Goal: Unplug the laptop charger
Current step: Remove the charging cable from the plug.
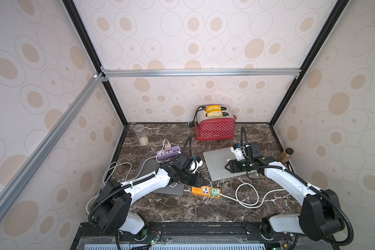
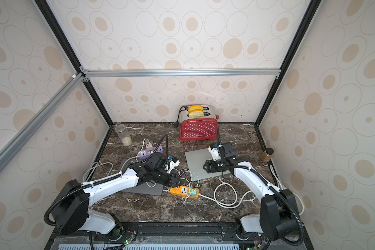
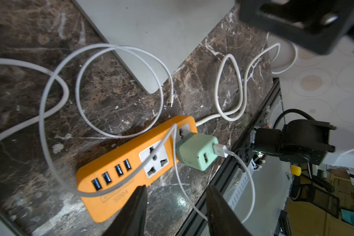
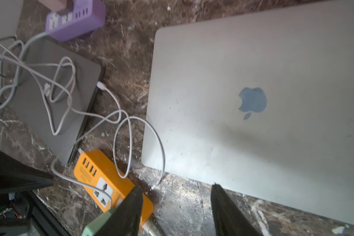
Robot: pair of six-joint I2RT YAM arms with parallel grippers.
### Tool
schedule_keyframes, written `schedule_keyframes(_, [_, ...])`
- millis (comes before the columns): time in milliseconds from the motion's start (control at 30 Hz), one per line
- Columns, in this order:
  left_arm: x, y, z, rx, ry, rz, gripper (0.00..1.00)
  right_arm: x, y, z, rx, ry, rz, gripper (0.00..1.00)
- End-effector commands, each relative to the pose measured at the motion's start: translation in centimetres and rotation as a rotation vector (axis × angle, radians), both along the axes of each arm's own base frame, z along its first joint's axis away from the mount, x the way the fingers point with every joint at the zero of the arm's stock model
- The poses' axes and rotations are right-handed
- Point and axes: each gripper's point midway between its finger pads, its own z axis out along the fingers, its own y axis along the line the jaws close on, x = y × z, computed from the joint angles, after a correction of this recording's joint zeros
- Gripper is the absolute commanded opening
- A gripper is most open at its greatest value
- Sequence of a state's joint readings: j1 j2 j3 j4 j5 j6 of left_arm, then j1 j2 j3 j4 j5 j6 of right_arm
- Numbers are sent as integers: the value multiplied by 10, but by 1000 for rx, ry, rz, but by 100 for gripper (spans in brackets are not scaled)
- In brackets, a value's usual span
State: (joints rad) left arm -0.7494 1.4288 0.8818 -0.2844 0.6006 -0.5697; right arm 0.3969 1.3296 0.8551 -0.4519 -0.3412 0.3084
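Observation:
A mint-green charger (image 3: pixel 196 151) is plugged into the end socket of an orange power strip (image 3: pixel 119 161) on the marble top; both top views show the charger (image 1: pixel 215 191) (image 2: pixel 193 191). Its thin white cable (image 3: pixel 119 92) loops over the strip. A loose plug end (image 3: pixel 170 102) lies on the marble by the corner of the closed silver laptop (image 4: pixel 253 98), not attached to it. My left gripper (image 3: pixel 176 187) hovers open just above the strip's USB end, with only marble and cable between its fingers. My right gripper (image 4: pixel 177 186) is open over the silver laptop's front edge, holding nothing.
A dark grey laptop (image 4: pixel 49 98) lies left of the strip with white cables on it and a white plug (image 4: pixel 101 85) at its side. A purple strip (image 1: pixel 168 152), a red toaster (image 1: pixel 214 127), a glass jar (image 1: pixel 141 135) and a brown bottle (image 1: pixel 285 154) stand further back.

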Motion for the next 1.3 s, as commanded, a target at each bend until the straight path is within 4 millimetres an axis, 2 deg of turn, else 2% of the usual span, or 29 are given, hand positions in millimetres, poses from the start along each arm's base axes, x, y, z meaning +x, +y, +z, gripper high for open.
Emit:
schedule_keyframes(0, [-19, -10, 19, -78, 13, -38, 49, -6, 2, 12, 19, -85, 31, 55])
schedule_keyframes(200, [-28, -14, 5, -29, 11, -19, 47, -48, 12, 15, 30, -137, 143, 53])
schedule_keyframes(333, [-31, -24, -7, 21, -6, -5, 43, -71, 14, 8, 4, -153, 182, 51])
schedule_keyframes(533, [-21, -29, -25, 41, -13, 62, 36, -94, 12, 6, -37, -198, 218, 49])
schedule_keyframes(867, [-12, -54, -36, 37, -67, 71, 36, -127, 18, -3, 3, -231, 314, 46])
schedule_keyframes(967, [-14, -57, -32, 29, -86, 75, 36, -132, 22, -2, -28, -259, 363, 46])
schedule_keyframes(1167, [-16, -47, -20, 19, -126, 107, 37, -131, 25, -1, -57, -284, 392, 45])
schedule_keyframes(1267, [-15, -51, -18, 11, -126, 100, 37, -130, 28, -3, -61, -289, 410, 45])
